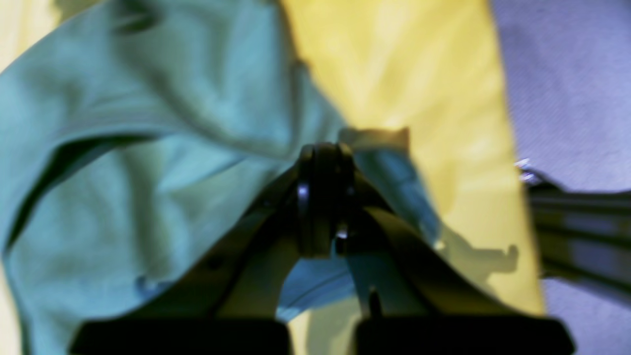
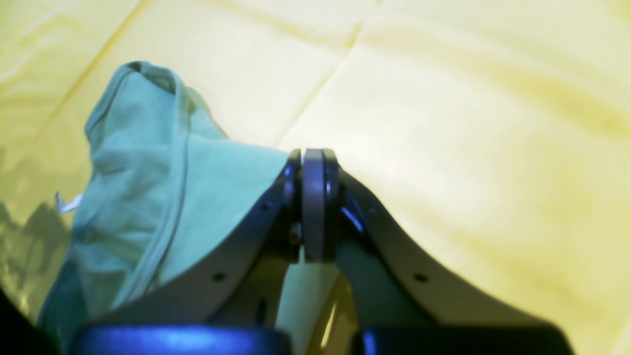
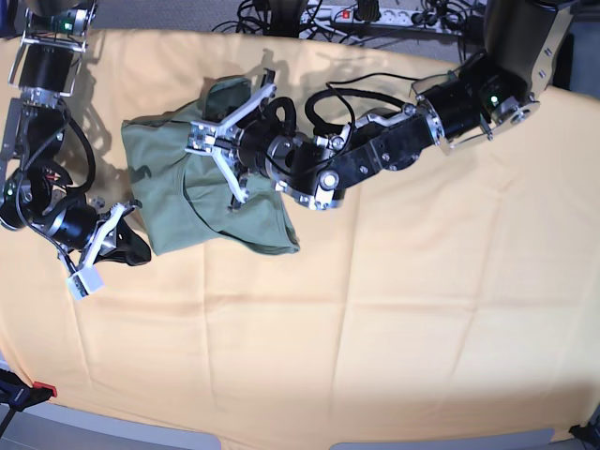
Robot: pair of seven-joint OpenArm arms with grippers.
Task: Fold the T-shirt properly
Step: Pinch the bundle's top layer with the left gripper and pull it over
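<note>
Cloth (image 3: 394, 309) in yellow-orange covers the whole table under you, and everything below is placed against the T-shirt (image 3: 169, 202). That sage-green T-shirt lies bunched and partly doubled over on the cloth, toward the far-left part of the base view, with creases across it and one hem curling along its near edge.

Your left arm (image 3: 403, 141) reaches in from the far right, stretched across the cloth until its gripper sits over the T-shirt's middle. Your right arm (image 3: 42, 131) comes down the left edge of the base view, ending just beside the T-shirt's near-left corner.

Your left gripper (image 3: 202, 141) has its jaws pressed together; in the left wrist view green fabric (image 1: 148, 148) runs right up to and around the closed tips (image 1: 323, 158), so it is pinching the T-shirt. Your right gripper (image 3: 131, 211) is likewise closed at the tips, and in the right wrist view a peaked fold of T-shirt (image 2: 148, 162) rises to meet them (image 2: 313, 158), gripped there.

Cables and a power strip (image 3: 375, 14) lie beyond the T-shirt, past the cloth's far edge.
</note>
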